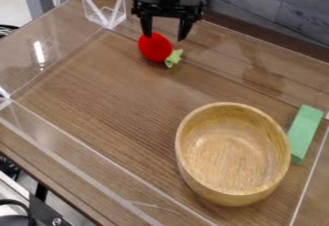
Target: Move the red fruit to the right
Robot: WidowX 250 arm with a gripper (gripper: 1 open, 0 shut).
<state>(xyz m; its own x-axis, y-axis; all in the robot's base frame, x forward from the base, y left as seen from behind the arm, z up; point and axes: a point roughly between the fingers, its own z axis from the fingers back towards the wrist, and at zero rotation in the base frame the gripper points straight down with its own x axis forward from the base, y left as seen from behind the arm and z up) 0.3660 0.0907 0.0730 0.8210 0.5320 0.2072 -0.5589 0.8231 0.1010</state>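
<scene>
The black two-fingered pincer [167, 30] at the end of the robot arm stands wide open, its jaws spread apart to the left and right as the camera sees them, near the far edge of the brown wood-grained worktop [110, 105]. It grips nothing. One finger comes down right by the upper side of the small bright red rounded toy strawberry with its yellow-green leafy cap [156, 47], overlapping it in the view; whether that finger actually touches the fruit is hard to say from this angle. The other finger hangs beyond the leafy end, toward the right of the picture. The strawberry lies on its side on the worktop, its long axis running aslant, with the leafy cap pointing toward the lower right of the picture and the plain red end toward the upper left. Seen against the pincer, the fruit sits just below it in the picture, on the camera's side, nearer to the left-hand finger of the view than to the right-hand one, and its cap reaches beneath the gap between the two. Well apart from both, toward the lower right of the picture, a large round pale wooden bowl [233, 156] stands upright on the worktop, and just beside its right side lies a flat green rectangular block [306, 135]. A clear angular piece [106, 11] stands at the upper left.
</scene>
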